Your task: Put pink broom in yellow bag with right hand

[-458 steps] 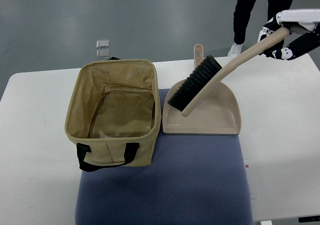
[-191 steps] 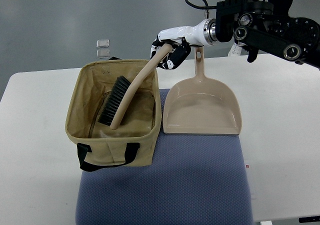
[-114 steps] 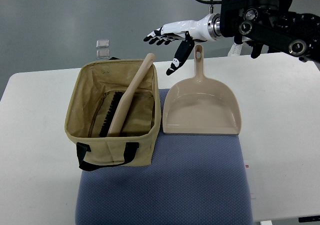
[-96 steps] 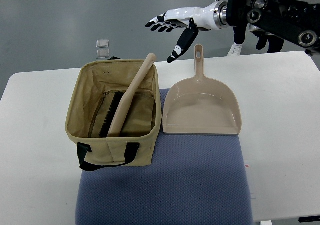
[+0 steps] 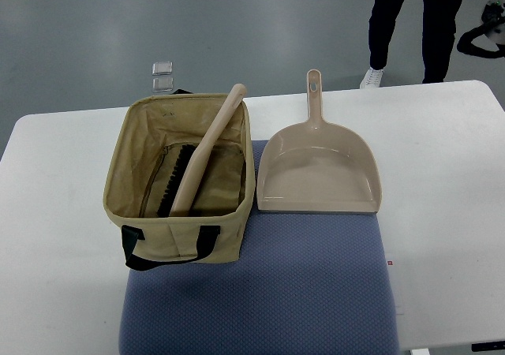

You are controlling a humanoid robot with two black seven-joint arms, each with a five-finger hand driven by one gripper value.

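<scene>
The pink-beige broom (image 5: 202, 151) lies inside the open yellow bag (image 5: 180, 224). Its black bristle head rests on the bag's floor and its handle leans up against the far rim, the tip poking just over it. Nothing holds the broom. Only a dark and white piece of the right arm (image 5: 481, 33) shows at the top right corner, far from the bag; its hand is out of the picture. The left arm is not visible.
A beige dustpan (image 5: 319, 172) lies just right of the bag, handle pointing away. Bag and dustpan sit partly on a blue mat (image 5: 260, 292) on the white table (image 5: 55, 213). A person's legs (image 5: 393, 24) stand beyond the far edge.
The right hand carried the broom from the dustpan into the bag, opened and let it go, then pulled back up and right until it left the view.
</scene>
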